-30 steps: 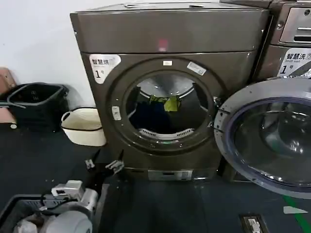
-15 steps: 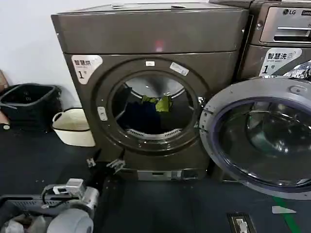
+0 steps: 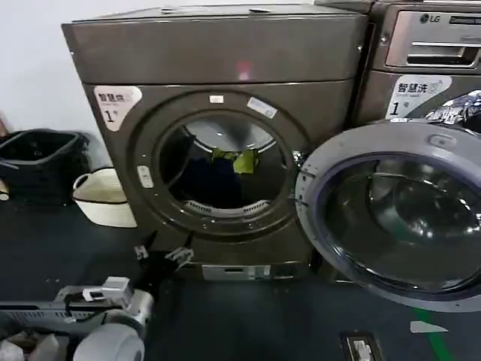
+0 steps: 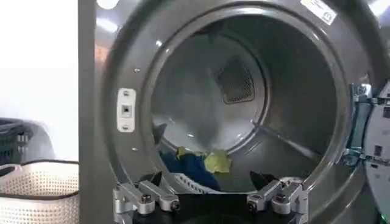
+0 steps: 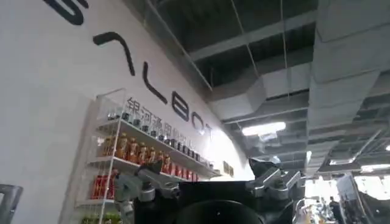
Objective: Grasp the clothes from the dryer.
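We are at the approach: the left gripper (image 3: 160, 254) hangs low in front of the dryer (image 3: 210, 135), below the porthole rim, with its fingers (image 4: 146, 196) spread wide and nothing between them. From here we judge the best line is up over the lip of the opening and then forward into the drum, keeping the spread fingers centred so neither one clips the rim. The open door (image 3: 391, 214) swings out to the right of the porthole, so we should favour the left and middle of the opening and keep the arm off the glass. Fabric gives and slides, so we would push well into the pile before closing, and take a thick fold, not a thin edge.

The clothes (image 4: 201, 163) lie at the bottom of the drum, toward the near side just behind the lip. There is a small bright yellow-green piece (image 3: 244, 160) sitting on and beside a larger dark blue heap (image 3: 214, 180); all of it looks crumpled and loose. The yellow-green piece is the easiest to spot, the dark heap blends into the shadowed drum.

The right gripper (image 5: 210, 185) is raised and turned toward the ceiling, idle; its fingers stand apart and hold nothing.
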Robot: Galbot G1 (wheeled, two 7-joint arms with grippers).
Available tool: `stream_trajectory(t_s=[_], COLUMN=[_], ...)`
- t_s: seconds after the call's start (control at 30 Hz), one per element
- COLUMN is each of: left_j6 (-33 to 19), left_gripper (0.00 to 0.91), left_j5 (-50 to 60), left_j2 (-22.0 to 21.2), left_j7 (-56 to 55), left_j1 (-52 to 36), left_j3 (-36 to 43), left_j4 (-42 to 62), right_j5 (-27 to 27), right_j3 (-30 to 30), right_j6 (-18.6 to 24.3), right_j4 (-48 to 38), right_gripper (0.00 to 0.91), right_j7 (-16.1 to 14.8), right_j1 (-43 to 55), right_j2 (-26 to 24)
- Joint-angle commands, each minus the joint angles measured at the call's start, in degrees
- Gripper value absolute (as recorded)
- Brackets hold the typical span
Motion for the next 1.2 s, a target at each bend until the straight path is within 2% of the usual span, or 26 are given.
stream_trajectory(t_s=[0.03,0.27,0.6,0.93,1.2], left_j6=[-0.02,-0.03,-0.06,-0.10,-0.14], left_gripper=[0.907,0.907,0.907,0.907,0.907], left_j5=[0.07,0.08,-0.01,-0.21,-0.18], left_j2=[-0.03,-0.10,-0.14,-0.18,-0.28], left_j7=[0.00,0.02,0.14,0.18,0.22], left_j1=[0.13,0.10,-0.13,-0.77,-0.89], left_j3=[0.09,-0.05,0.00,-0.09,0.08], left_j4=[-0.08,-0.19,-0.18,0.26,0.38], right_j5=[0.02,-0.24,0.58,1.25,1.26], right_j3=[-0.02,-0.57,0.02,-0.02,0.11], right_j6=[-0.01,3.29,3.25,5.76,6.13], right_j4=[0.07,0.00,-0.07,-0.14,-0.50], right_gripper=[0.907,0.907,0.907,0.907,0.907], right_j7=[0.02,-0.69,-0.35,-1.09,-1.05], right_j1=[-0.01,0.04,-0.03,-0.13,-0.08], right_j2=[0.09,-0.05,0.15,0.24,0.15])
